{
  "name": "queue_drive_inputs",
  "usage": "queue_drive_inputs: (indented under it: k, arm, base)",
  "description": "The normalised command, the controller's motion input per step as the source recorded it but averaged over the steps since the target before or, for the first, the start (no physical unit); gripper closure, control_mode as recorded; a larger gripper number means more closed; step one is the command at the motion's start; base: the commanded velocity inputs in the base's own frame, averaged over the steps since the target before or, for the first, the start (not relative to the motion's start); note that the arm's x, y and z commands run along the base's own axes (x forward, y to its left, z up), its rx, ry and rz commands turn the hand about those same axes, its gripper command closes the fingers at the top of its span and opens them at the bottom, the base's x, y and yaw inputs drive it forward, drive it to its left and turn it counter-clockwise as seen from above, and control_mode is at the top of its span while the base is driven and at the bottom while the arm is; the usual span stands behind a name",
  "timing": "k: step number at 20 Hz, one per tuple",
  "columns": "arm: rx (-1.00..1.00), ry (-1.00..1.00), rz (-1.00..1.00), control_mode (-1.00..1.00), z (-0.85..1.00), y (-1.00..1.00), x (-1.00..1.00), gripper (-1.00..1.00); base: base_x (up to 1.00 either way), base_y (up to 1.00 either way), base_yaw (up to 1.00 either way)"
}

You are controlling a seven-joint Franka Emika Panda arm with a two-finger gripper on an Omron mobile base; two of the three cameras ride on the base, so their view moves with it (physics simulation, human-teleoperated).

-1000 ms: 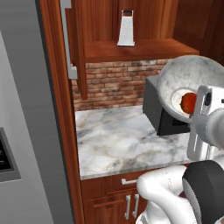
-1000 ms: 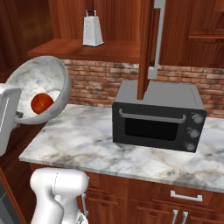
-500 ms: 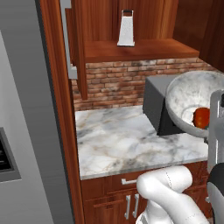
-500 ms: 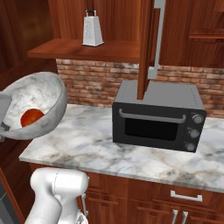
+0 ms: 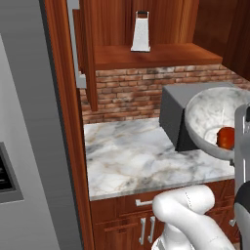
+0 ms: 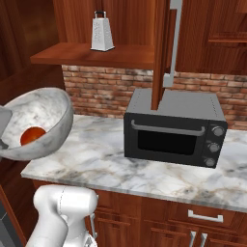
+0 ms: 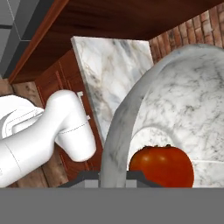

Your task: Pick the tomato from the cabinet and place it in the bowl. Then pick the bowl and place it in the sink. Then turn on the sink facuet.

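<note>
Done: tomato (image 7: 161,166) seen in bowl (image 6: 46,113) | bowl held aloft, lower left, rim pinched by gripper (image 7: 114,174) | Left: sink placement, faucet.

My left base view looks forward and down from behind the arm's left, my right base view from behind its right; both share the marble counter (image 5: 132,156), the toaster oven (image 6: 173,128) and the raised bowl (image 6: 38,123). My hand view sits tight against the bowl's rim.
</note>
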Motion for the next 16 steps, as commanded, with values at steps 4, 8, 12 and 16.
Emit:
queue_drive_inputs:
  k: [4,8,12,16]
  arm:
    - [0.0,0.03,0.0,-1.0,0.0,0.0,0.0,1.0]
    - [0.0,0.01,0.0,-1.0,0.0,0.0,-0.01,1.0]
    - [0.0,0.01,0.0,1.0,-0.03,0.0,-0.15,1.0]
    - [0.0,0.0,0.0,1.0,0.0,0.0,0.0,1.0]
  base:
    - [0.0,0.0,0.0]
    - [0.0,0.0,0.0]
    - [-0.24,-0.01,0.0]
    - [-0.73,-0.27,-0.01]
